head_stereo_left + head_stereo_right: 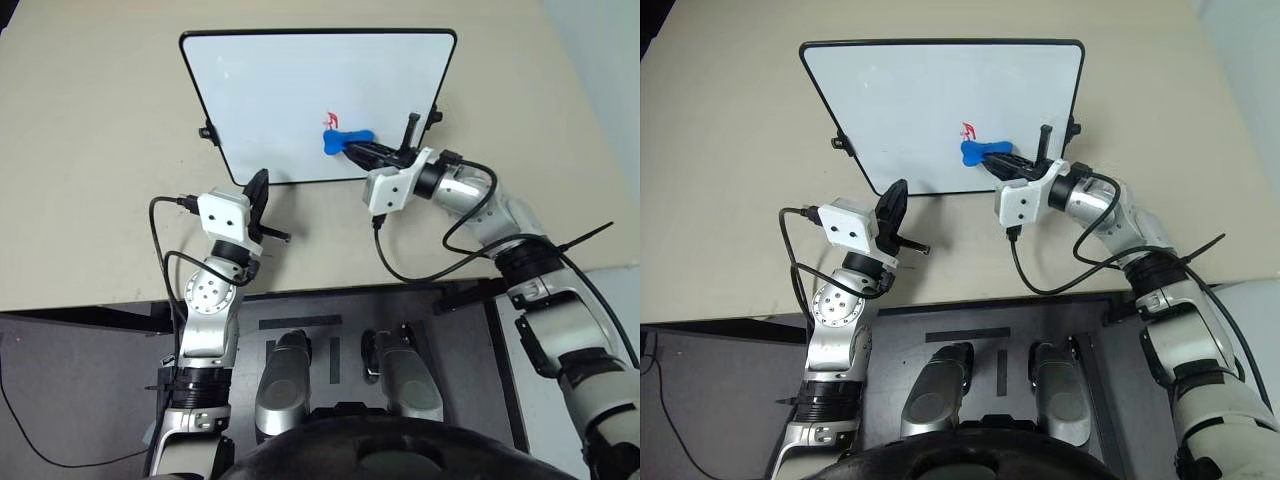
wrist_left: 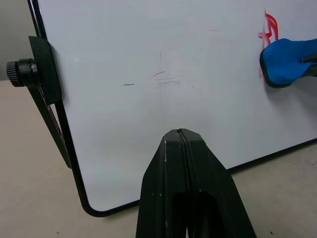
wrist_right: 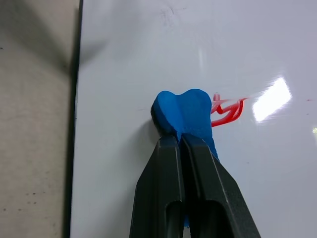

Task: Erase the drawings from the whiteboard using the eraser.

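The right gripper [image 3: 184, 141] — clamped tight on the blue eraser [image 1: 344, 139] — has the red drawings [image 1: 331, 119] just beside the eraser's free end, toward the whiteboard's [image 1: 270, 90] far edge.

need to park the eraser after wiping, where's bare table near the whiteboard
Bare tan table lies left of the whiteboard, beyond its side clip, and right of it too. Crowded: the board's near right part, where the right gripper holds the blue eraser beside the red drawings; the left gripper sits at the near edge.
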You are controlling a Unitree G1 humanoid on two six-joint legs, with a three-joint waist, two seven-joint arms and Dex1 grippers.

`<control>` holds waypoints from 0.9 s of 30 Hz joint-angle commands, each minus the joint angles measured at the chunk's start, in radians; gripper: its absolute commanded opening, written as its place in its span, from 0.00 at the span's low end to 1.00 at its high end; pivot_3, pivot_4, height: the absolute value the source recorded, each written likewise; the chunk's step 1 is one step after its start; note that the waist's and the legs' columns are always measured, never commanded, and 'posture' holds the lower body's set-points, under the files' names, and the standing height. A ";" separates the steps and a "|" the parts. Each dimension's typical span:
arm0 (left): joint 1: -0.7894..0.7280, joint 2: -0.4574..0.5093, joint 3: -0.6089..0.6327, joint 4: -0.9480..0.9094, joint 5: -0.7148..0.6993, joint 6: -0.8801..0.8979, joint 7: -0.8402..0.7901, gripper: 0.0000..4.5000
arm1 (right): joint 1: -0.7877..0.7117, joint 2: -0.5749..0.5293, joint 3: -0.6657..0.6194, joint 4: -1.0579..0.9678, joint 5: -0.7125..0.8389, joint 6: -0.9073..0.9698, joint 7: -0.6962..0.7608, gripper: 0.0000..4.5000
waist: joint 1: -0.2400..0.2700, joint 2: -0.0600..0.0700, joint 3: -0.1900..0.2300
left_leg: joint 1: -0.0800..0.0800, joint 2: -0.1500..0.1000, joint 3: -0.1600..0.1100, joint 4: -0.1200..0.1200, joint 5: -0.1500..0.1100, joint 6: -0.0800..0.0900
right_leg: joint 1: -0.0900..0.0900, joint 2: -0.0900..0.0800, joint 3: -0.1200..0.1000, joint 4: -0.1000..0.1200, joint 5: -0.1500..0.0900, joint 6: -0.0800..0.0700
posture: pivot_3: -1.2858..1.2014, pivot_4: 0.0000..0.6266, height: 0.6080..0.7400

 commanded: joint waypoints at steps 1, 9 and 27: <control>0.002 0.001 0.006 -0.033 -0.003 -0.021 0.004 0.00 | -0.056 -0.004 -0.057 -0.017 -0.015 -0.016 -0.124 0.01 | 0.000 0.000 0.000 | 0.000 0.000 0.000 0.000 0.000 0.000 | 0.000 0.000 0.000 0.000 0.001 0.000 | 0.52 0.24 1.00; -0.002 -0.001 0.000 -0.028 -0.003 -0.023 0.000 0.00 | -0.062 -0.005 -0.049 -0.028 -0.003 -0.021 -0.149 0.01 | 0.000 0.000 0.000 | 0.000 0.000 0.000 0.000 0.000 0.000 | -0.001 0.000 0.001 -0.001 0.004 -0.001 | 0.52 0.24 1.00; -0.016 0.000 -0.002 -0.020 -0.003 -0.023 -0.004 0.00 | -0.042 0.058 0.024 0.064 -0.024 0.010 -0.083 0.01 | -0.005 0.000 0.000 | -0.001 0.000 0.000 -0.001 0.000 -0.001 | -0.003 0.001 0.003 -0.002 0.002 0.000 | 0.52 0.24 1.00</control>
